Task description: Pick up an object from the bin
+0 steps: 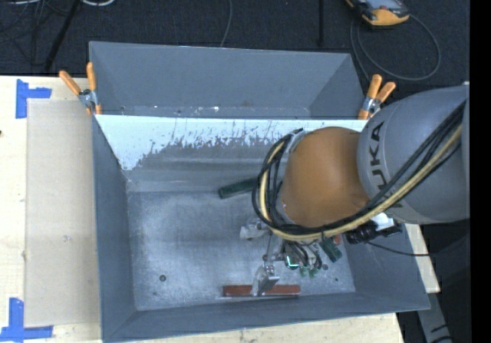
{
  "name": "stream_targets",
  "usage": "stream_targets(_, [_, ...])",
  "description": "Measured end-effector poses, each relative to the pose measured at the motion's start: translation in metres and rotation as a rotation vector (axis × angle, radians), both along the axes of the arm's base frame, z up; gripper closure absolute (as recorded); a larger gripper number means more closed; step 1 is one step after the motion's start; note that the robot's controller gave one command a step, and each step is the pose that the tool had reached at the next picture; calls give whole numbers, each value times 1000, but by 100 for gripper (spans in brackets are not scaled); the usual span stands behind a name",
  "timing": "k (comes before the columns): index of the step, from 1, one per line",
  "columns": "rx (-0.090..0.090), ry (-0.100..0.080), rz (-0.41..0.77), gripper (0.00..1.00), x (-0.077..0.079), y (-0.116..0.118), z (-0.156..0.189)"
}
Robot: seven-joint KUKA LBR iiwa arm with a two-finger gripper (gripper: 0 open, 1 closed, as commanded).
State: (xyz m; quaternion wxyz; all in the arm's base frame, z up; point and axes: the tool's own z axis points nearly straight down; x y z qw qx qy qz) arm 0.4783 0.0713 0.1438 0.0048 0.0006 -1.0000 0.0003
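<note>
My gripper (pixel 268 271) reaches down under the arm's orange cover at the front right of the bin. Its lower end sits right over the middle of a flat reddish-brown bar (pixel 239 290), which lies lengthwise along the front wall. Whether the gripper touches the bar I cannot tell. A dark green stick-like thing (pixel 236 189) lies further back near the bin's middle, partly hidden by the arm's cables.
The arm and its cables cover the right part of the bin floor. A small dark speck (pixel 163 278) lies on the floor at the front left. The front wall rises close in front of the brown bar.
</note>
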Motion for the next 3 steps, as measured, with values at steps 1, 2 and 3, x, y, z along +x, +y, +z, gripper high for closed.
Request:
stream_targets(1, [1,-7,-3,0,2,0,3])
stream_targets(2, [4,-29,-36,0,-1,-39,-72])
stream_targets(3, [0,-8,-93,0,-7,-41,-15])
